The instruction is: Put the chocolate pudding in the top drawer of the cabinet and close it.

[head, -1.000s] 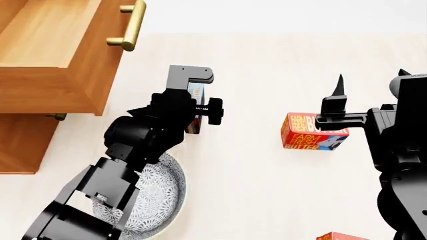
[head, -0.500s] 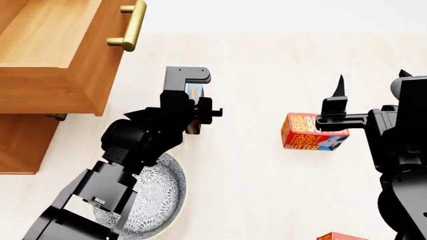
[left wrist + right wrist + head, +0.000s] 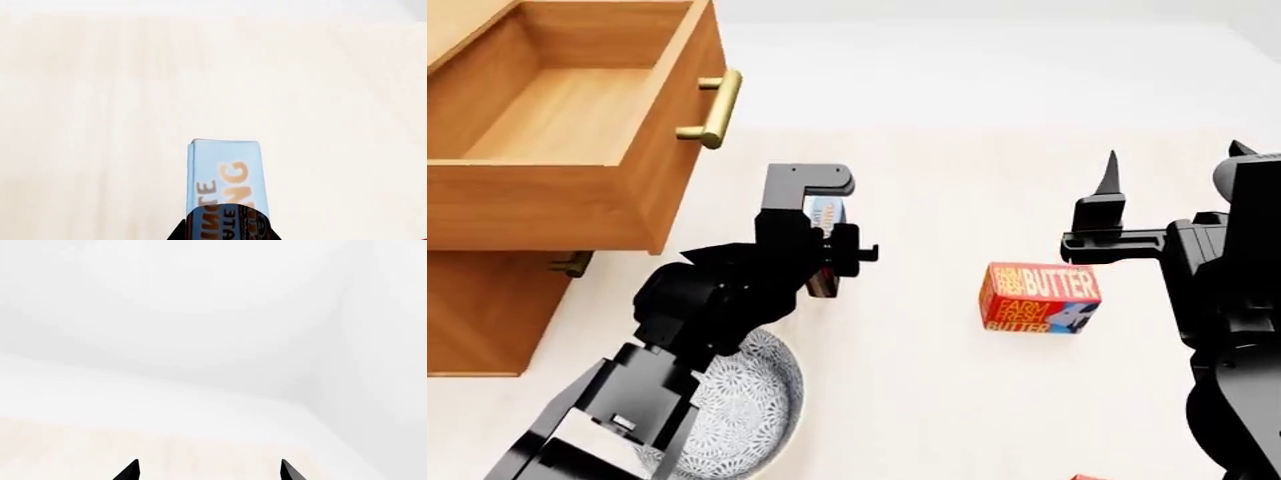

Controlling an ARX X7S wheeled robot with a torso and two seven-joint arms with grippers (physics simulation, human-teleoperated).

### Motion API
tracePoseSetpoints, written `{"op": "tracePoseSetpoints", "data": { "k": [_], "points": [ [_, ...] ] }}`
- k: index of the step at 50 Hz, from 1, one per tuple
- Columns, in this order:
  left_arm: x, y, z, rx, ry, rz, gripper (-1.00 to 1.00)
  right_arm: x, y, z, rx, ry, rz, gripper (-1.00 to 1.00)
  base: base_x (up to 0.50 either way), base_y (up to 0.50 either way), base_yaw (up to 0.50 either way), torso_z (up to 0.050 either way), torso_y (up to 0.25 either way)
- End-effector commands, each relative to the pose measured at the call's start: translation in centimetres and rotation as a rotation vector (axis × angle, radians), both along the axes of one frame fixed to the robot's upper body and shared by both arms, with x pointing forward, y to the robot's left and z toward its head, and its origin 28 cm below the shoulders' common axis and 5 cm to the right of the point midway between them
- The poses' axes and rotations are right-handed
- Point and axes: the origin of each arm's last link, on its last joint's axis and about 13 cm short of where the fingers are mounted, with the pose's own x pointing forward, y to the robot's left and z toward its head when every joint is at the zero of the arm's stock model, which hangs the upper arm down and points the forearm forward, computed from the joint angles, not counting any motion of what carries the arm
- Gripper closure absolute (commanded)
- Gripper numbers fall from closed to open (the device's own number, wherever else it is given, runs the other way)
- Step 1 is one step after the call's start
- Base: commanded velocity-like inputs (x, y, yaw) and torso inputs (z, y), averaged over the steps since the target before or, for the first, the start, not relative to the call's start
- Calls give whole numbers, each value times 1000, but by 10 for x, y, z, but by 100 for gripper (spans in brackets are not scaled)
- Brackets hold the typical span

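My left gripper [image 3: 822, 232] is shut on the chocolate pudding [image 3: 821, 213], a thin box with a light blue top, and holds it on the floor to the right of the cabinet [image 3: 481, 310]. In the left wrist view the pudding [image 3: 223, 185] sticks out from between the jaws on bare floor. The top drawer [image 3: 574, 120] is pulled open, its brass handle [image 3: 715, 108] facing right. My right gripper [image 3: 1168, 165] is open and empty, held up above a butter box. In the right wrist view its fingertips [image 3: 130, 471] stand wide apart.
A red-orange Farm Fresh Butter box [image 3: 1038, 298] lies on the floor at centre right. A patterned bowl [image 3: 741, 405] sits under my left arm. The lower drawer's handle [image 3: 571, 265] peeks out below the open drawer. Another red box edge [image 3: 1084, 477] shows at the bottom.
The view has shifted, so the open drawer's inside now shows more fully. My left gripper still holds the pudding; the butter box appears lower. The right gripper looks unchanged.
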Motion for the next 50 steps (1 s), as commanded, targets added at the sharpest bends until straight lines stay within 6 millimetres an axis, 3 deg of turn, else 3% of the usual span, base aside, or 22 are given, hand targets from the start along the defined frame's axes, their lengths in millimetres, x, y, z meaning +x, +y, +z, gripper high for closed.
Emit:
{"op": "tracePoseSetpoints", "data": {
  "k": [1, 15, 26, 39, 50],
  "points": [
    [-4, -1, 0, -15, 4, -16, 100, 0, 1, 0, -2, 1, 1, -100, 0, 0, 0, -14, 250],
    [-24, -9, 14, -5, -69, -116, 100, 0, 1, 1, 1, -3, 1, -100, 1, 0, 0, -14, 250],
    [-49, -16, 44, -10, -165, -204, 100, -3, 0, 2, 1, -8, -1, -100, 1, 0, 0, -14, 250],
    [-85, -10, 127, -63, -400, -255, 100, -8, 0, 6, 1, -22, -2, -100, 0, 0, 0, -9, 148],
    [-96, 11, 201, -39, -585, -139, 100, -12, 0, 10, 2, -35, 1, -100, 0, 0, 0, 0, 0]
  ]
}}
